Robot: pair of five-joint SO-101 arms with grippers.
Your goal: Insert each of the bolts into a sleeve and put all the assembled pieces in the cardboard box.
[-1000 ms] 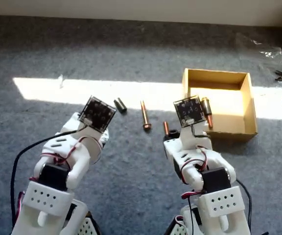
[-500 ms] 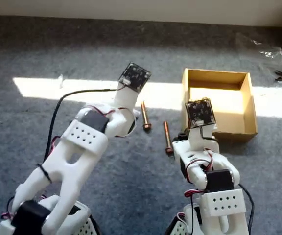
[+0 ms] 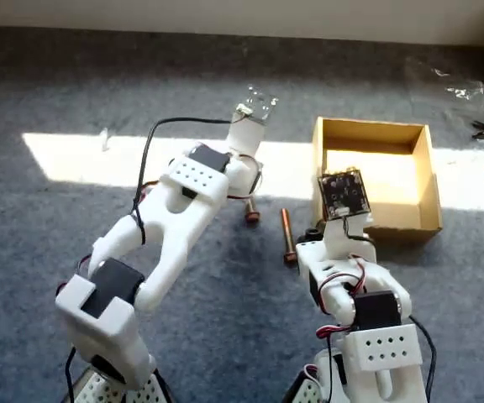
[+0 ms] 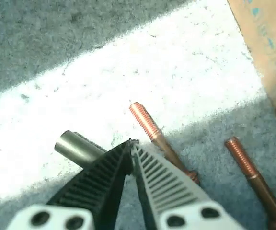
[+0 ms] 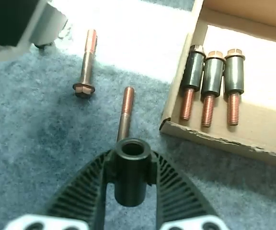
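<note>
The left hand [image 4: 131, 143], jaws together and empty, hung over a loose sleeve [image 4: 75, 147] beside a bolt [image 4: 159, 139] on the carpet [image 4: 42, 43]. Descending shut, it might roll both away. The right hand [image 5: 129, 160] was clamped on a dark sleeve [image 5: 130, 172], short of a second bolt [image 5: 124, 112] outside the cardboard box [image 5: 214, 132]; a skewed approach could jam.

The left arm [image 3: 166, 227] stretches far forward, angled toward the right arm's side, with its wrist bent downward. The left hand [image 4: 132, 143] points down, its two ribbed fingers [image 4: 162, 182] pressed together at the tips with nothing between them. The right arm [image 3: 355, 290] sits folded close to its base. The right hand [image 5: 130, 160] is clamped around a dark sleeve [image 5: 130, 175], gripped between both fingers.
</note>
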